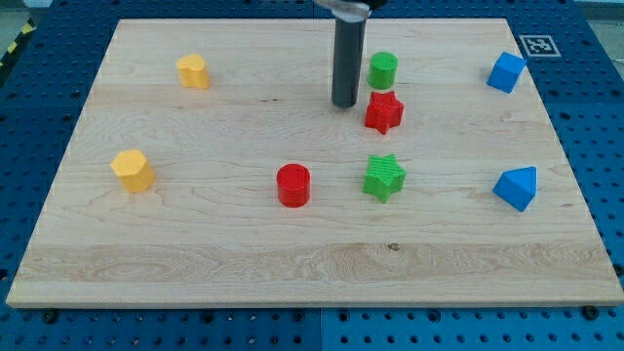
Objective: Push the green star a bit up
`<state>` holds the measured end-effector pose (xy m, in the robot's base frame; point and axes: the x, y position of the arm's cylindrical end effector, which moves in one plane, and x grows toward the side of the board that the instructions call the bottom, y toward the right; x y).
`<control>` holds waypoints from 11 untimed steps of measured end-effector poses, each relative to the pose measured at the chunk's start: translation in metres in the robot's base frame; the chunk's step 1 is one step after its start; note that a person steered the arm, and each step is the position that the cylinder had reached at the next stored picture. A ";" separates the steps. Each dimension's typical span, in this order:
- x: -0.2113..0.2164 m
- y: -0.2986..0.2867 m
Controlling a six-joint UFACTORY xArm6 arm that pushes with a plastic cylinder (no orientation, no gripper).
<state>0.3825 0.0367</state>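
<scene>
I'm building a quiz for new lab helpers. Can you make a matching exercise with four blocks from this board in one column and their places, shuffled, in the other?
Blocks:
1. green star
2. red star
3. green cylinder
4. red cylinder

Places:
A. just to the view's right of my tip
B. to the view's left of the green star
C. nearest the view's top of the four
D. below the red star in the view

Pairs: 1-D, 2-A, 3-C, 4-B

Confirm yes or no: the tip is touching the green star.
No: my tip stands apart from the green star, up beside the red star.
</scene>
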 end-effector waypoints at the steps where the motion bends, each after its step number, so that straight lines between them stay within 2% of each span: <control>1: 0.010 0.080; 2: -0.005 0.143; 3: -0.007 0.140; 4: 0.019 0.066; 5: 0.096 -0.010; 6: 0.159 -0.018; 7: 0.137 0.040; 8: 0.113 0.014; 9: 0.097 0.058; 11: 0.068 0.030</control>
